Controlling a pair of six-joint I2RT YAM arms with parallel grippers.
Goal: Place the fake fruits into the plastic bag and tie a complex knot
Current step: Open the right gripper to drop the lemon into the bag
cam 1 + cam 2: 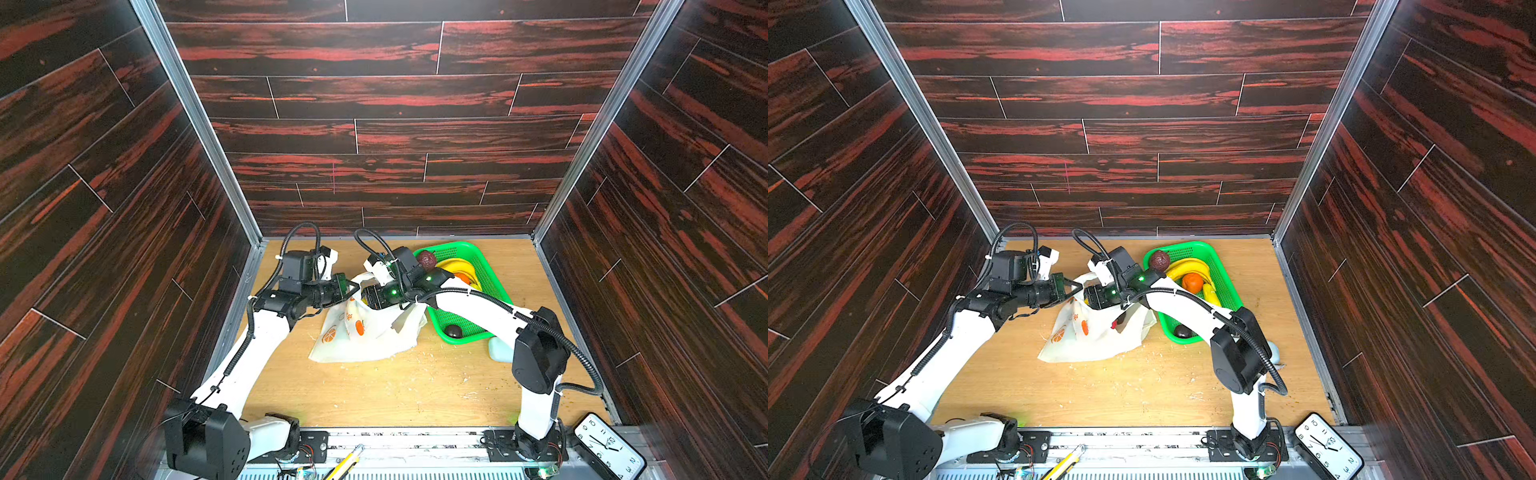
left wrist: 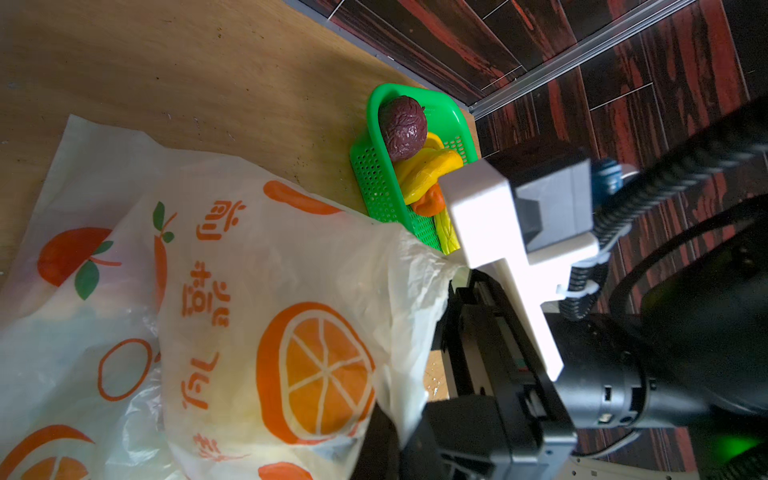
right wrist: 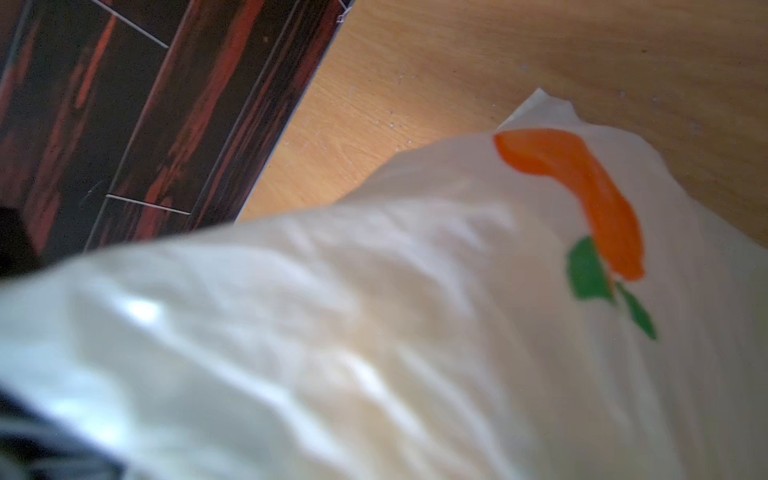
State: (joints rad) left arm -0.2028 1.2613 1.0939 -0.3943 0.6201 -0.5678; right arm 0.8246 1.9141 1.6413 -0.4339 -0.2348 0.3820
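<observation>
Left pincer [image 1: 352, 287] clamped on plastic bag [image 1: 365, 336] rim; right pincer [image 1: 369, 297] at bag mouth, opening

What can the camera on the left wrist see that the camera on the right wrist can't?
Only the left wrist view: the green basket holding a dark purple ball, yellow bananas and an orange, plus part of the right arm. Only the right wrist view: nothing extra, just a blurry close-up. Both: the plastic bag with orange prints, the wooden table and the dark wall.
</observation>
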